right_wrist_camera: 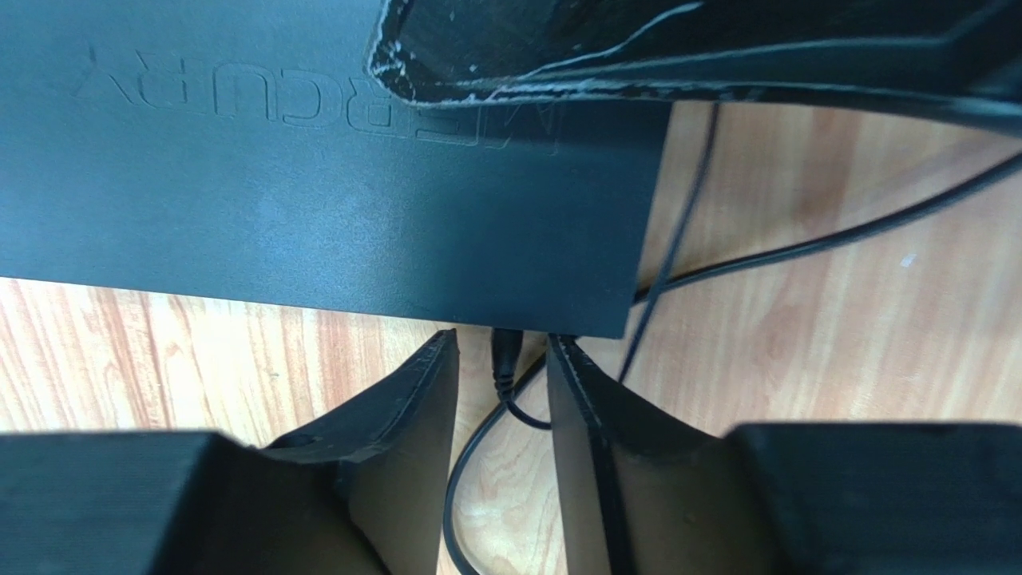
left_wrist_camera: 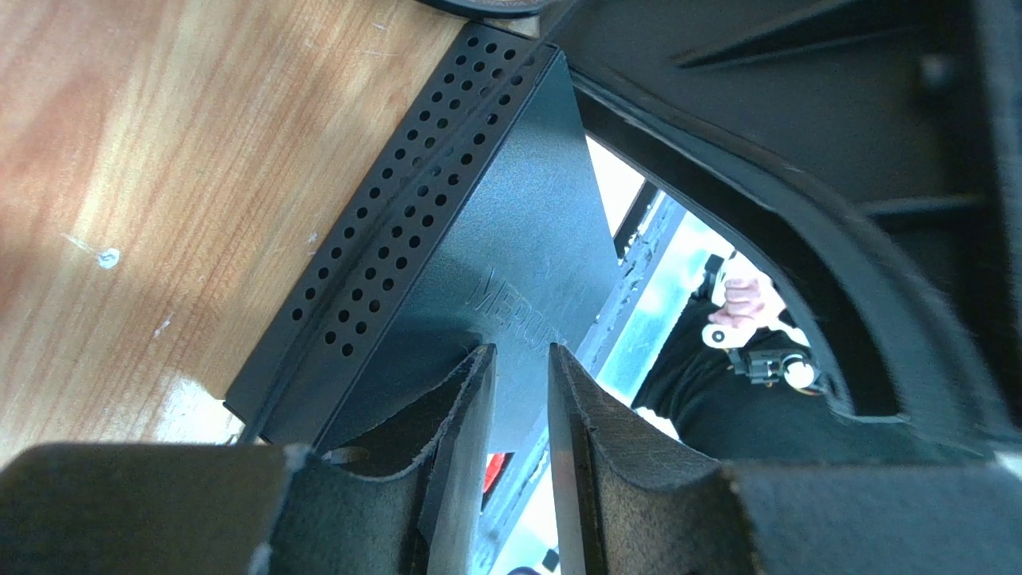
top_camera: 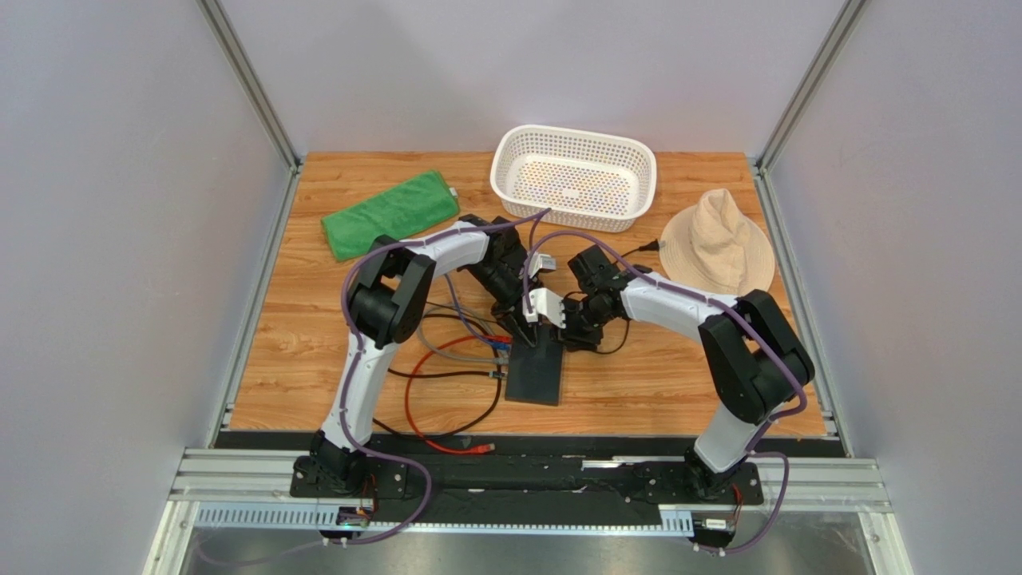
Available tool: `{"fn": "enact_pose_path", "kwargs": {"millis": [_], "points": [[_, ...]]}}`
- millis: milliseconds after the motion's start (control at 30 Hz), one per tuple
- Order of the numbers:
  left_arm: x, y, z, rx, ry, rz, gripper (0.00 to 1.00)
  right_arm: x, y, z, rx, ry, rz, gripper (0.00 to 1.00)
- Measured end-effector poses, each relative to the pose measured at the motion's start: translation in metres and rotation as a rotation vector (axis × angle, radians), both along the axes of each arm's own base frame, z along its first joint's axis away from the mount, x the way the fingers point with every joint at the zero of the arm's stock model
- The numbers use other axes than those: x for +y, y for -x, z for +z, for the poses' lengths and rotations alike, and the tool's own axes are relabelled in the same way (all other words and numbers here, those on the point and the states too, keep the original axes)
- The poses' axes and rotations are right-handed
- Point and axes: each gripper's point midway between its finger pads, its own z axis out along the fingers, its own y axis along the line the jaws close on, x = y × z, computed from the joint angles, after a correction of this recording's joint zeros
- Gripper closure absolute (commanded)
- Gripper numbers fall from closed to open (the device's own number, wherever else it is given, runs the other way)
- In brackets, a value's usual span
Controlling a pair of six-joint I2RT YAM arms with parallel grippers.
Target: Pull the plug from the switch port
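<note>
The switch [top_camera: 536, 365] is a flat matte-black box lying on the wooden table, with perforated side vents in the left wrist view [left_wrist_camera: 396, 204] and embossed lettering in the right wrist view [right_wrist_camera: 300, 180]. A black barrel plug [right_wrist_camera: 506, 351] with a thin black cord sits in the switch's edge. My right gripper [right_wrist_camera: 504, 347] is open, with one finger on each side of the plug and a gap on the left side. My left gripper [left_wrist_camera: 519, 356] is over the switch's top, jaws a narrow gap apart with nothing between them.
A white basket [top_camera: 573, 176] stands at the back, with a green cloth [top_camera: 390, 213] to its left and a beige hat [top_camera: 717, 243] to its right. Red [top_camera: 414, 407], grey and black cables loop on the table left of the switch. Thin black cords [right_wrist_camera: 840, 240] run right of it.
</note>
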Motion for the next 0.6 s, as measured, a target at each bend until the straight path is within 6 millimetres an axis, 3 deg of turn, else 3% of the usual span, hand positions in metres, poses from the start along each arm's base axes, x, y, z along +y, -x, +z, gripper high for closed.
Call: {"fn": "enact_pose_path", "kwargs": {"millis": [167, 367, 600], "points": [[0.0, 0.0, -0.0001, -0.002, 0.001, -0.001, 0.64, -0.001, -0.0009, -0.0033, -0.007, 0.01, 0.015, 0.62], [0.0001, 0.0, -0.0001, -0.002, 0.001, -0.002, 0.64, 0.0016, -0.0021, -0.0036, -0.02, 0.004, 0.024, 0.72], [0.0, 0.0001, -0.0004, 0.001, 0.002, -0.002, 0.64, 0.0009, 0.0008, -0.0046, -0.012, 0.012, 0.038, 1.0]]}}
